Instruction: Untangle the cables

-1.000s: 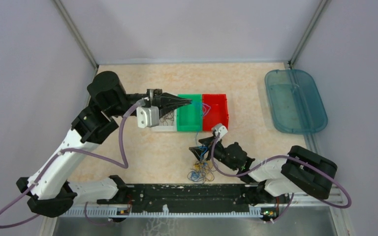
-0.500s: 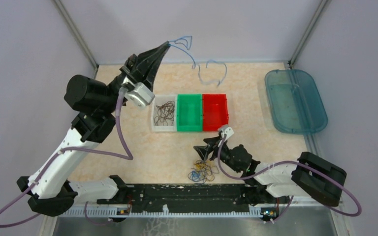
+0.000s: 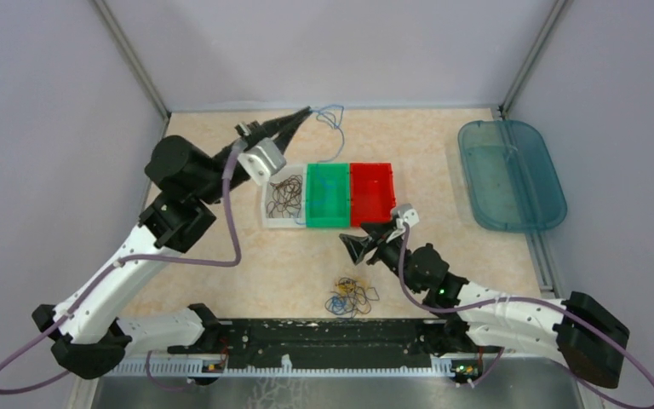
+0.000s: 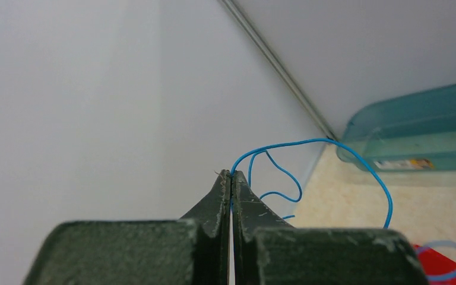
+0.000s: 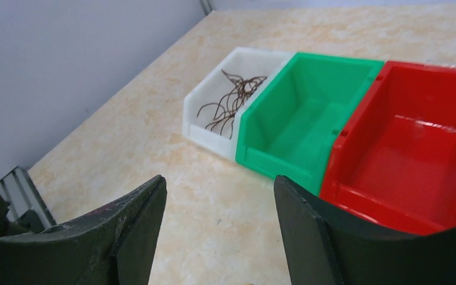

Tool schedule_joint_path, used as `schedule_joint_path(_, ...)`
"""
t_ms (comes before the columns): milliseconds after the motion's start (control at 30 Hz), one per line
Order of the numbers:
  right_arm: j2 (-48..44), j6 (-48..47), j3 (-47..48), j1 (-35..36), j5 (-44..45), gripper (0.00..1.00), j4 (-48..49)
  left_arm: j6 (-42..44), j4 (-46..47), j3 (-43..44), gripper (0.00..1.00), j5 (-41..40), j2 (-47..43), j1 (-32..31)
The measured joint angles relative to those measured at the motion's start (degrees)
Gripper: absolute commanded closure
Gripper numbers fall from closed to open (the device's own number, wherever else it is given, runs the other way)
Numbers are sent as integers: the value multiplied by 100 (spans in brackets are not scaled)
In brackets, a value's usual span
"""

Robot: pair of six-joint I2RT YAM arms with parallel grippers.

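- On bench [image 3: 443,128]: white bin [image 5: 205,135], green bin [image 5: 297,124], red bin [image 5: 415,154] in a row, ahead of right end effector [image 3: 359,243].
- Right end effector: released, jaws spread wide, nothing between.
- Raised left end effector [image 4: 230,178]: clenched on blue cable [image 4: 332,148], which loops from tips down toward bins.
- Tangled cables [image 3: 349,296]: small bundle on bench, behind right end effector, near arm bases.
- Some brown strands [image 3: 286,194] in white bin.
- Judgement: wires very light, springy, snag-prone. Pinch single strand near free end and draw out slowly.

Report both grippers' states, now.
Left gripper: shut on the blue cable.
Right gripper: open, holding nothing.
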Motion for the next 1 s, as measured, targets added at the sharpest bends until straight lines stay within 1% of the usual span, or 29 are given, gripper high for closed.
schedule_joint_path(167, -315, -153, 428, 0, 317, 32, -605, -483, -103, -1279, 100, -120, -160, 0)
schedule_joint_path(333, -435, -361, 627, -7, 627, 32, -981, -654, -221, -2022, 100, -203, -131, 0)
schedule_joint_path(533, -455, -540, 686, -70, 848, 33, -1161, -656, 2, -2065, 100, -461, 232, 2)
schedule_joint_path(567, -452, -575, 688, -153, 951, 33, -1318, -656, 173, -2092, 100, -599, 437, 15)
schedule_joint_path(1000, -660, -562, 688, -162, 1047, 34, -1543, -629, 450, -2315, 100, -745, 901, 195)
